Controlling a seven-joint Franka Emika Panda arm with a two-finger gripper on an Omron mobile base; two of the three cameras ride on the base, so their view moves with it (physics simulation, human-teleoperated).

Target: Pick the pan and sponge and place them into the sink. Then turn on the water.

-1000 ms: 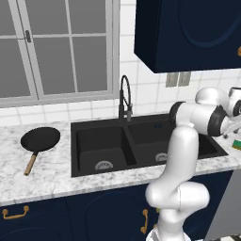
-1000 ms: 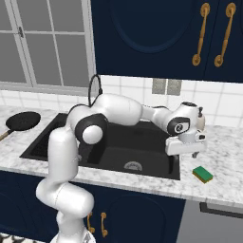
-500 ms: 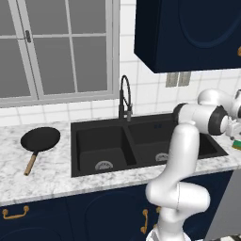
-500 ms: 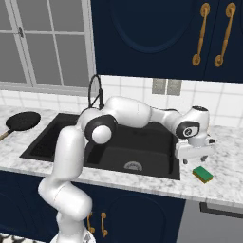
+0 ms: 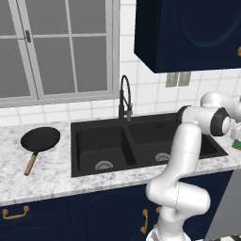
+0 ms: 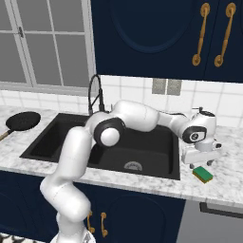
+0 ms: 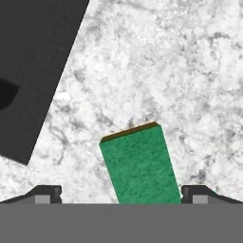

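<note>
The jaws are wide above the sponge [image 7: 141, 166], on bare surface [image 7: 190, 71] right of the sink [image 6: 61, 135].

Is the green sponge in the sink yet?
No. The sponge lies flat on the marble counter beside the sink, under the open gripper.

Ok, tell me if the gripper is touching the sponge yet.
Apart. In the right base view the gripper hangs above the sponge with marble counter between; the hand view shows open fingertips flanking it.
</note>
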